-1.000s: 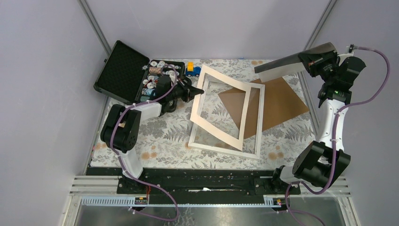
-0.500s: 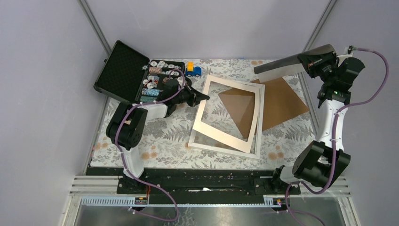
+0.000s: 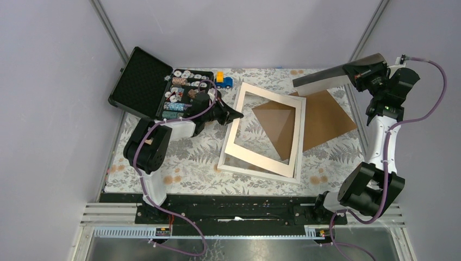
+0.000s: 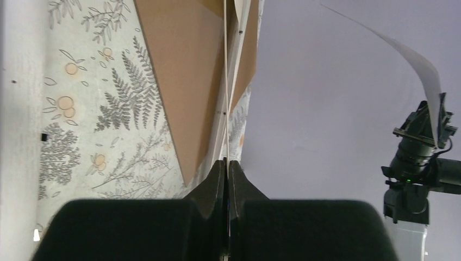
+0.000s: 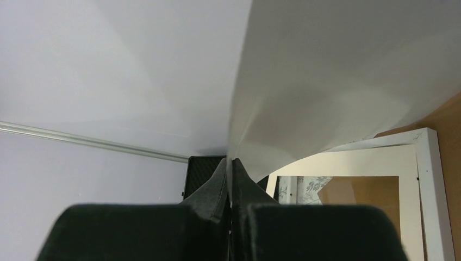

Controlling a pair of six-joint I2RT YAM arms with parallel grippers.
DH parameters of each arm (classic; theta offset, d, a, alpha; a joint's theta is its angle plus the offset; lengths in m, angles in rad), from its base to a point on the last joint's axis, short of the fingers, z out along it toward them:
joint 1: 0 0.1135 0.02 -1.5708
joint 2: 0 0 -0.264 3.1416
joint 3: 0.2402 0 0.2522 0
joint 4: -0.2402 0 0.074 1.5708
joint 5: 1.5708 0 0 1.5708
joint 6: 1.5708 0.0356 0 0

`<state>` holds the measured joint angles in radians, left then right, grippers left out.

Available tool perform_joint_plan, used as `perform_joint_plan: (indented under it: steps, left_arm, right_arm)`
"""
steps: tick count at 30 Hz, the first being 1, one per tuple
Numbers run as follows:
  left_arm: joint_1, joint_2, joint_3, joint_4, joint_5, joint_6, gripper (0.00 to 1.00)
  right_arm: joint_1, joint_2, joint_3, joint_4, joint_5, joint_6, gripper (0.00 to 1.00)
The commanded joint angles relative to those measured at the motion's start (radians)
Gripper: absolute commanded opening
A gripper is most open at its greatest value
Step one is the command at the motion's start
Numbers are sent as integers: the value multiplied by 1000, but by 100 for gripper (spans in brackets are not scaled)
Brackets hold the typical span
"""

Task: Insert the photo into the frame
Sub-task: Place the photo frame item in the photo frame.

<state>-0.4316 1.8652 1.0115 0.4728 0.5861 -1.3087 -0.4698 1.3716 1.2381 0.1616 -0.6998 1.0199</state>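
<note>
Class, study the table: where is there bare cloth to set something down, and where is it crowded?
Free: the near-left cloth between the left arm and the frame; the near-right patch between frame, brown board and right arm. Crowded: the middle, where mat, frame and board overlap, and the far left with the case and toy truck.

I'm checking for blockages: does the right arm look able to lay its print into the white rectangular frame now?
Probably not: the flat cream mat board, pinched by the left tool, lies across the white rectangular frame.
</note>
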Motion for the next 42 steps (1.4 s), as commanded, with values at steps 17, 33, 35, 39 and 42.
perform_joint_plan:
  steps: [17,33,35,39,42]
  left_arm:
    - [-40,-79,73,-200,-54,371,38]
    - [-143,38,285,-451,-158,569,20]
    - [-145,21,291,-497,-191,603,41]
    - [-148,-23,302,-558,-267,692,70]
    - [-162,-20,371,-643,-329,760,84]
  right_arm:
    - [9,-40,-14,42,-26,-12,0]
    - [8,-42,-12,42,-38,-9,0]
    - [8,-40,-11,42,-40,-9,0]
    - [8,-39,-11,42,-40,-8,0]
    - [8,-38,-15,42,-41,-10,0]
